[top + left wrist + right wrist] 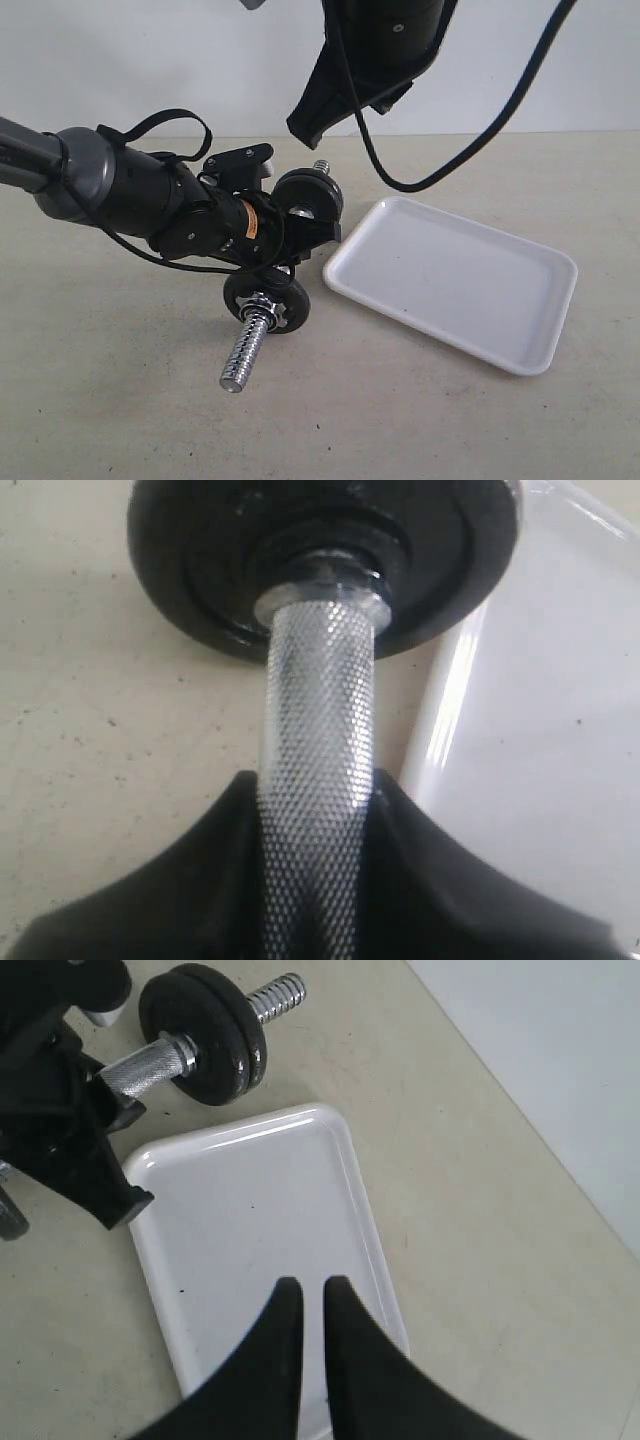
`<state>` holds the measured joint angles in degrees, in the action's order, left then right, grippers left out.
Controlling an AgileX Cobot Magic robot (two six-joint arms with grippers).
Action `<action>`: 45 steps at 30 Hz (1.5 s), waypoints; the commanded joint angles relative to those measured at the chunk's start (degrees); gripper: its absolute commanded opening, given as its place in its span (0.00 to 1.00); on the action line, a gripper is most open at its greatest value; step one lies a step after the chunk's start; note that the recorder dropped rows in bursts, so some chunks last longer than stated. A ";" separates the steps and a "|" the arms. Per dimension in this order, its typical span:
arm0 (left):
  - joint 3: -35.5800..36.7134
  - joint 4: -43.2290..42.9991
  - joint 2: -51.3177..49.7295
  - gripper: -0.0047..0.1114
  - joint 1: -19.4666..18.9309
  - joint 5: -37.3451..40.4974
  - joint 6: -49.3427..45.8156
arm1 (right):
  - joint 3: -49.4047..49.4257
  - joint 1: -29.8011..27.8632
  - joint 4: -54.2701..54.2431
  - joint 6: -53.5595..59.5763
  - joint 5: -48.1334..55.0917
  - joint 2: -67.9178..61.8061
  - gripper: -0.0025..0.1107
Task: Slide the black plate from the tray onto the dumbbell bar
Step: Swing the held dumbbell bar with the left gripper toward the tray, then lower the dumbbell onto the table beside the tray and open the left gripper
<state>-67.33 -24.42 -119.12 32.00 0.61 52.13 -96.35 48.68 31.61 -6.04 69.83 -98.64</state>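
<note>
desk: pale beige desk (150, 400) with fine speckles, and a plain white wall (150, 60) behind it
open room: bare desk in front of the bar, to its left, and past the tray's far long side
tray: white tray (450, 280) on the right half of the desk, set at an angle; low rounded rim, with one corner pointing at the left arm
bar: chrome bar (248, 350) running from the near left up toward the tray's corner; knurled middle, threaded ends sticking out past the discs
black plate: black plate (300, 195) is on the bar at the end nearest the tray, off the tray, just beside its short rim
other disc: second black disc (265, 300) on the bar's near end, with a silver spoked nut in its middle
contact: can't tell whether the discs rest on the desk
left tool: left tool (295, 240) is clamped on the bar's knurled middle, between the two discs; the black plate is close ahead of its fingers (180, 880)
right tool: right tool (312, 1305) has its fingers nearly together with nothing between them; it hangs over the middle of the tray, and the black plate is well apart from it, beyond the short rim
cable: black cable (450, 150) loops down from the right arm above the tray's far edge
writing: small orange sticker (250, 225) on the left arm's wrist, too small to read
</note>
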 commanded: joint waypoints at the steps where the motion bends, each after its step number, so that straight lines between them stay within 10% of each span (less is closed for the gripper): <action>1: -2.04 -0.99 2.01 0.08 -0.05 -17.28 -0.76 | -0.31 -0.28 0.16 0.42 0.13 0.91 0.06; 16: -2.04 -0.87 2.01 0.30 -0.05 -17.28 -0.76 | -0.31 -0.28 0.08 0.42 0.13 0.91 0.06; 45: -2.04 -0.87 2.01 0.30 -0.05 -17.28 -0.76 | -0.31 -0.28 -0.62 0.66 0.13 0.91 0.06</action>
<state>-69.29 -24.88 -117.19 31.71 -16.51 51.71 -96.35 48.68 31.02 -5.58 69.83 -98.64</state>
